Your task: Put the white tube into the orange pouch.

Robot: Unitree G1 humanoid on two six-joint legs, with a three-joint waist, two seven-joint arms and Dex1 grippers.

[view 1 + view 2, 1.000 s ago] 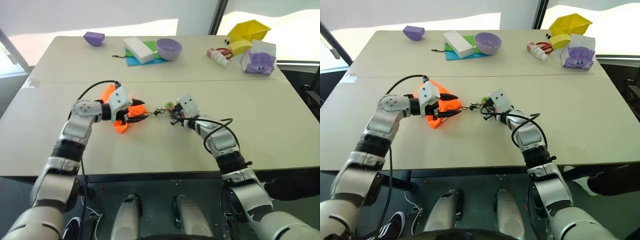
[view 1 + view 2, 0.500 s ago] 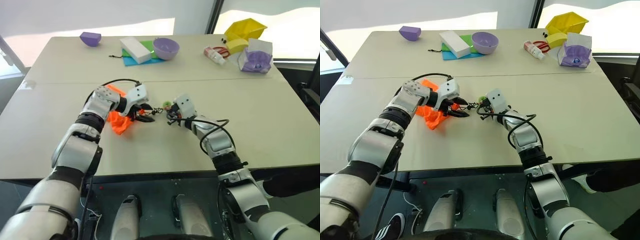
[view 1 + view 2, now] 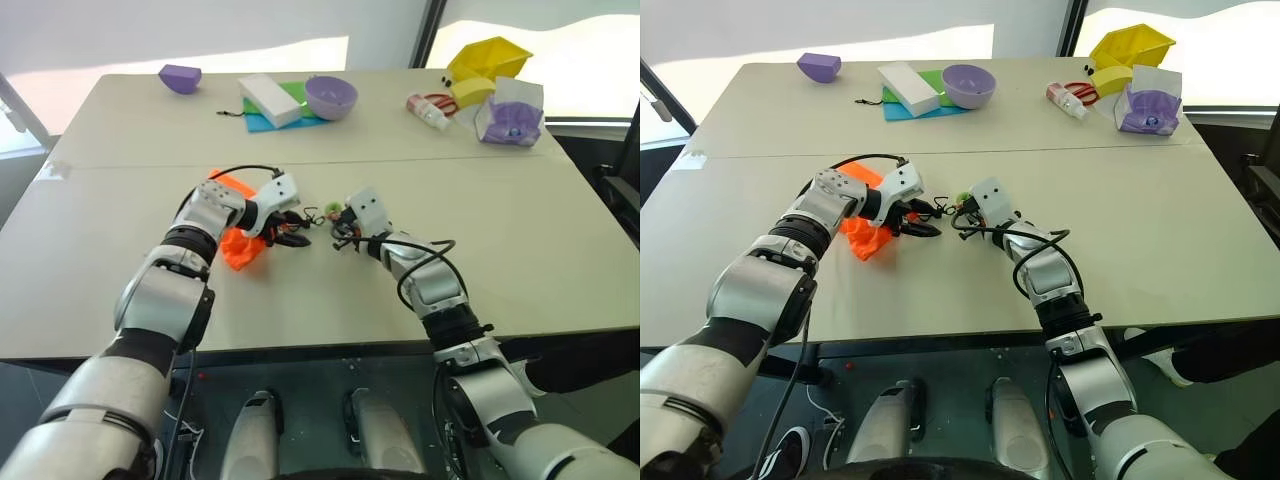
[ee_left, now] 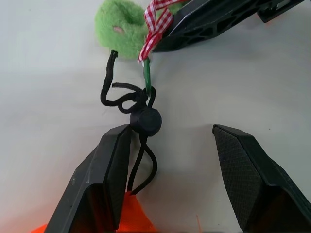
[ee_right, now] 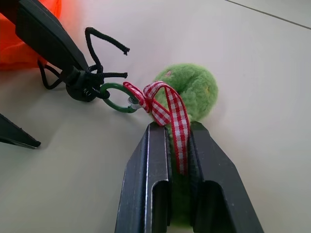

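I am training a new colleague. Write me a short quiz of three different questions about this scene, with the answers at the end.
1. True or false: the right gripper is shut on the red-checked ribbon beside the green pompom.
2. Which thing lies between the open fingers of the left gripper? A) the purple bowl B) the black cord stopper C) the white block
3. Fill in: the black cord runs from the stopper back to the ______ pouch.

Key
1. True; the ribbon is pinched between its two fingers.
2. B; the stopper sits close to one finger, on the cord.
3. Orange; the orange pouch lies on the table by the left gripper.
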